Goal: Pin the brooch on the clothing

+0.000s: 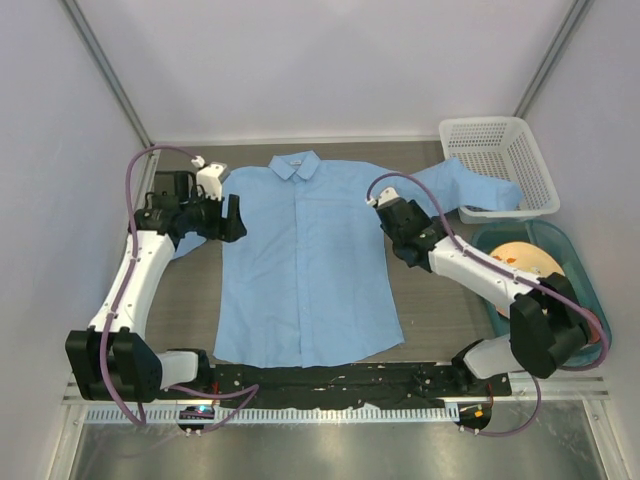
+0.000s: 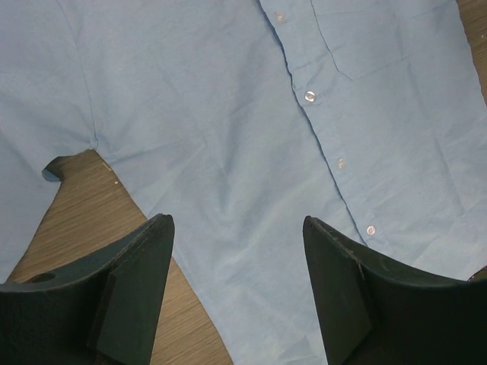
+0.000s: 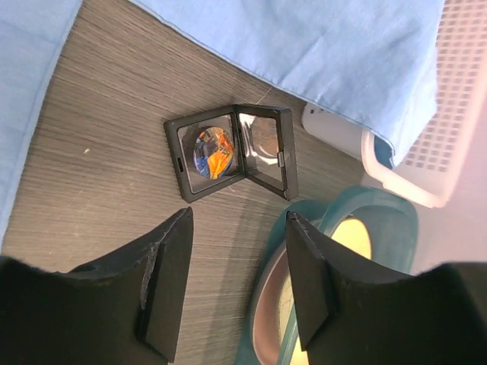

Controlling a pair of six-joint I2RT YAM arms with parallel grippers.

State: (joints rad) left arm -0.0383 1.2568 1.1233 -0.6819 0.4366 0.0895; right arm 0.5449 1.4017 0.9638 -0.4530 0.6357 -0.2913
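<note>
Orange brooch [image 3: 211,150] shows indistinctly inside the open black case [image 3: 263,144].

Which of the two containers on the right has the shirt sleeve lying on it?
The white mesh basket: the sleeve lies over its front rim. The blue-green tub beside it has no cloth on it.

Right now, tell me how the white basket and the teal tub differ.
The white basket has mesh walls; the teal tub has solid ones. A sleeve of the shirt lies over the basket's rim; the tub holds a pale round object. Both sit right of the shirt.
</note>
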